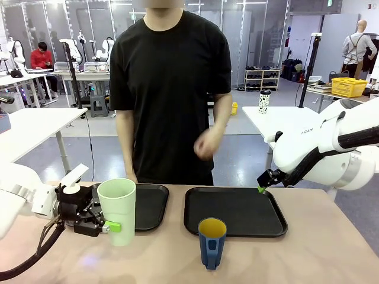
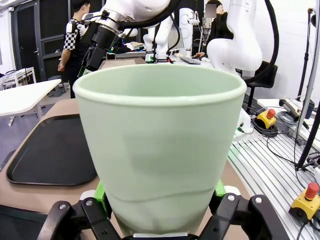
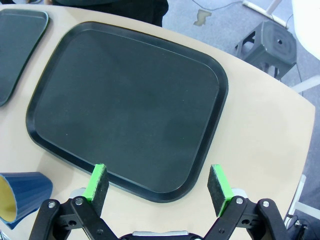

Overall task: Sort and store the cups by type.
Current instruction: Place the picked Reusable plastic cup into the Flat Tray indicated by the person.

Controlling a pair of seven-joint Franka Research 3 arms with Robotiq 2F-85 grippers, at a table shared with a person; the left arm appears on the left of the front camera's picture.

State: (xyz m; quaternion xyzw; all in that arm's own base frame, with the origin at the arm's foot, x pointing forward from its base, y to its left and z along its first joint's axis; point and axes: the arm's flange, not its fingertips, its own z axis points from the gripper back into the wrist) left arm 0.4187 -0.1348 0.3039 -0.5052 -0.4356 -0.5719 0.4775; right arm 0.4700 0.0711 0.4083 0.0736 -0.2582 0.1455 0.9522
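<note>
Left gripper (image 1: 112, 226) clamps tall pale-green plastic tumbler (image 1: 117, 207) beside one black tray (image 1: 151, 204); right gripper (image 3: 159, 182), jaws apart, hovers above the other tray (image 3: 125, 100), at its edge.

The front camera sits low on the robot's side and faces across the table (image 1: 331, 248) toward the person (image 1: 172, 89), wide enough to take in most of the tabletop. The left wrist camera looks level along the left gripper (image 2: 160, 200). It is so near the pale-green tumbler (image 2: 160, 145) clamped there that the cup blocks most of what lies ahead, and a black tray (image 2: 50, 150) shows off to one side. The right wrist camera looks steeply down past the spread right gripper (image 3: 159, 182) onto the right tray (image 3: 125, 105) just ahead of it, with the blue mug (image 3: 22, 192) off to its side. The front and left wrist views share the tumbler. The front and right wrist views share that tray and the mug.
</note>
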